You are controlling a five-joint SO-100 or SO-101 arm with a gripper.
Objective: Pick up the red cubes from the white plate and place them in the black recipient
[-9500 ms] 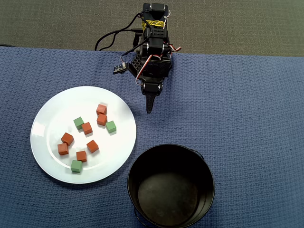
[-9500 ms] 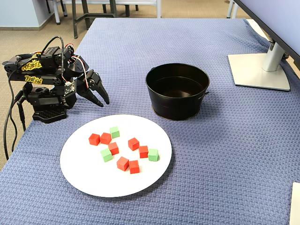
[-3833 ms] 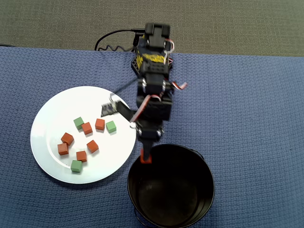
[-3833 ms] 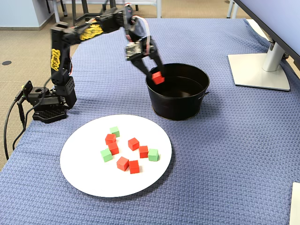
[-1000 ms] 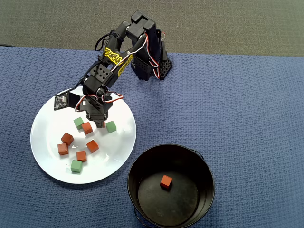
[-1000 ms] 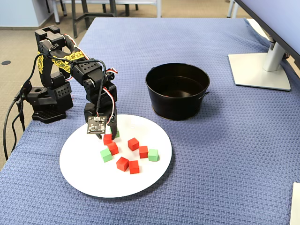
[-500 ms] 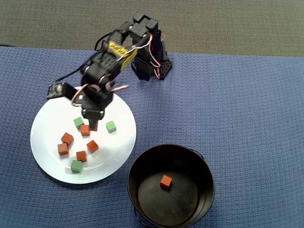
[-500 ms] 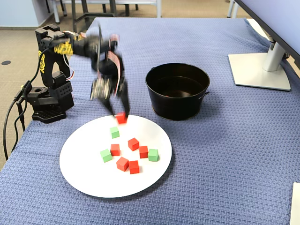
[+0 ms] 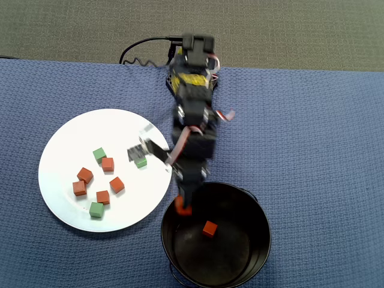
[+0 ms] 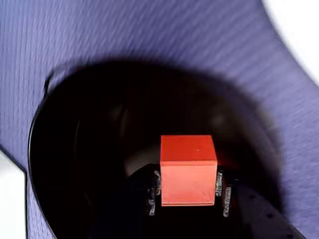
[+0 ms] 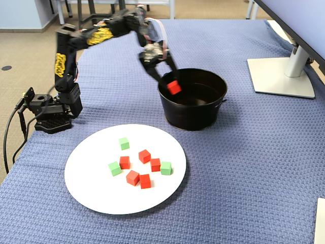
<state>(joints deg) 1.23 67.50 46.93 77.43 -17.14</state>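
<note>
My gripper (image 9: 182, 209) is shut on one red cube (image 9: 183, 210) and holds it just inside the near-left rim of the black recipient (image 9: 259, 211). The wrist view shows this cube (image 10: 188, 169) clamped between both fingers (image 10: 224, 194) above the dark inside of the recipient (image 10: 99, 124). In the fixed view the held cube (image 11: 174, 87) hangs over the recipient's (image 11: 193, 119) left rim. Another red cube (image 9: 209, 228) lies on its bottom. Several red cubes (image 9: 108, 164) (image 11: 144, 155) remain on the white plate (image 9: 69, 138) (image 11: 101, 195).
Three green cubes (image 9: 99, 155) (image 9: 140, 161) (image 9: 96, 210) share the plate. The arm's base (image 11: 51, 112) stands at the blue cloth's edge with a cable (image 9: 138, 51) trailing off. A monitor stand (image 11: 282, 76) sits at the right in the fixed view.
The gripper has swung from above the plate to over the black recipient's rim, carrying the red cube it lifted. The cubes left on the plate have not moved.
</note>
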